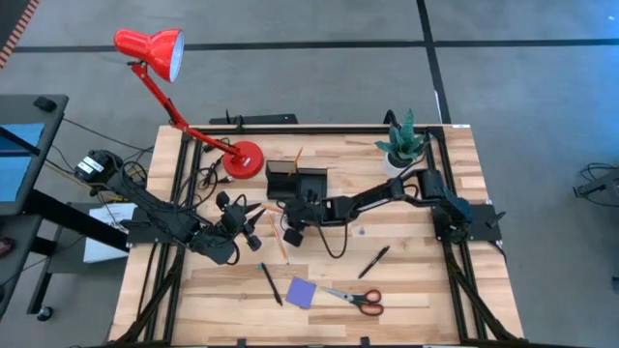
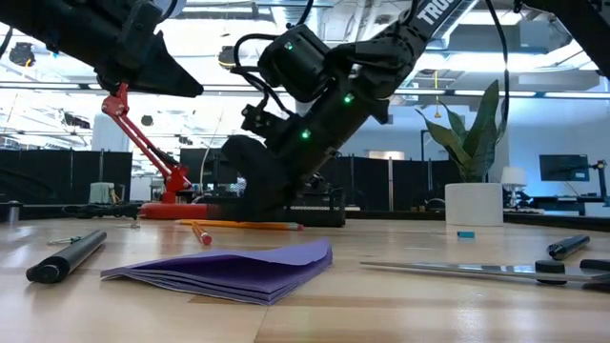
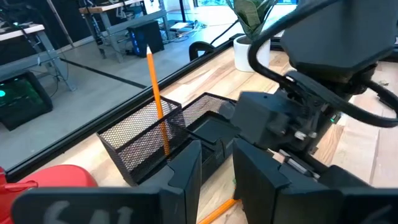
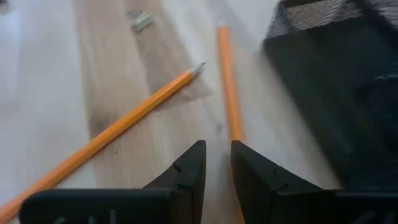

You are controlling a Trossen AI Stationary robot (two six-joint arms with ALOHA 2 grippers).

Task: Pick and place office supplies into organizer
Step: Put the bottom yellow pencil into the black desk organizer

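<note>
Standing upright in the organizer [image 3: 143, 140], one pencil [image 3: 157, 102] points upward.

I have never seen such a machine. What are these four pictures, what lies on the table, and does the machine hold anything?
It is a robot with two dark arms at a wooden table. One picture looks down from above, one looks level across the tabletop, and two come from cameras on the wrists. The left hand and the right hand are both near the black mesh organizer, where one pencil already stands. Neither hand holds anything; their fingers stand slightly apart. On the table lie two loose pencils, pens, a purple notepad and scissors. A red lamp and a plant stand at the back.
</note>
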